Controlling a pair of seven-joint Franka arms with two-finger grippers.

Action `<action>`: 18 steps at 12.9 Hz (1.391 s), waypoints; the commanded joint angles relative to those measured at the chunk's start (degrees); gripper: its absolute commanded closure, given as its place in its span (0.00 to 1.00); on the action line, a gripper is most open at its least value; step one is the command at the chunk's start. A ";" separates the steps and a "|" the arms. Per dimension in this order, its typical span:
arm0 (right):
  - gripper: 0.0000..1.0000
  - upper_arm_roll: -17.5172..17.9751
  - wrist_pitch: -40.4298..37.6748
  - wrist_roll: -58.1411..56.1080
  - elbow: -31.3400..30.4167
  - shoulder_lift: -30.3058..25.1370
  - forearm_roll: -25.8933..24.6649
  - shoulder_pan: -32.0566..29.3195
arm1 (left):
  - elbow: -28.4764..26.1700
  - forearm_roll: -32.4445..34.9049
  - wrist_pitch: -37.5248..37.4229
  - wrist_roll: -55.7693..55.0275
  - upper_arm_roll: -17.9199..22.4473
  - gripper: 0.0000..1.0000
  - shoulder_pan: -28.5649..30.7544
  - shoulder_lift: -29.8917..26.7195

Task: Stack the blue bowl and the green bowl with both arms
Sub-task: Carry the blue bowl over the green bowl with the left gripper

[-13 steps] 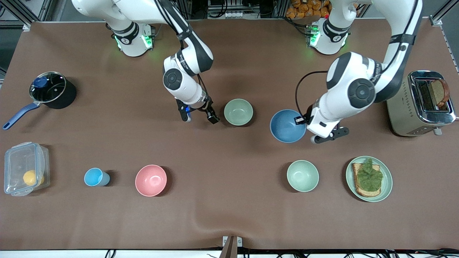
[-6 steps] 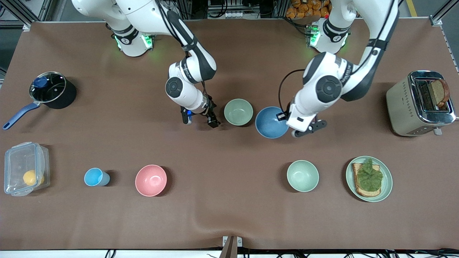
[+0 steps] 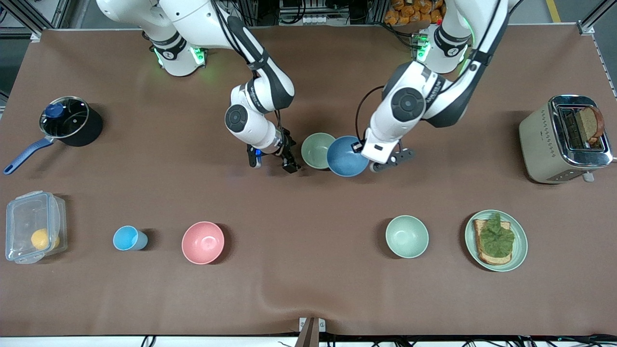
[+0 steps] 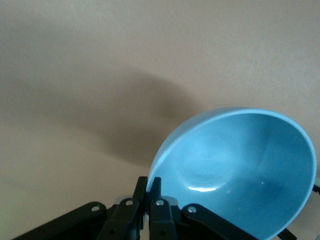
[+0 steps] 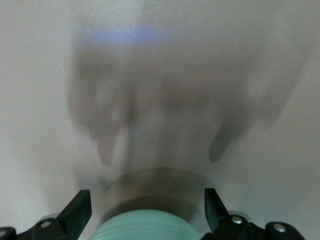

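Your left gripper (image 3: 359, 147) has its jaws clamped on the rim of the blue bowl (image 3: 346, 156), held in the air and overlapping the edge of the green bowl (image 3: 316, 150) that faces the left arm's end of the tabletop (image 3: 308, 289); the green bowl sits on the tabletop between the two grippers; your right gripper (image 3: 274, 161) hangs low just beside it toward the right arm's end, jaws apart and, in the right wrist view, flanking the bowl's wall without touching it; the blue bowl looks off-centre over the green one, so the stack turns on carrying it farther toward the right gripper before lowering.
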 commanded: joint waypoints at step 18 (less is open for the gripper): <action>0.00 0.19 0.93 0.09 1.13 0.90 1.43 0.51 | -4.99 -2.50 16.93 -9.46 -2.23 1.00 -6.93 4.89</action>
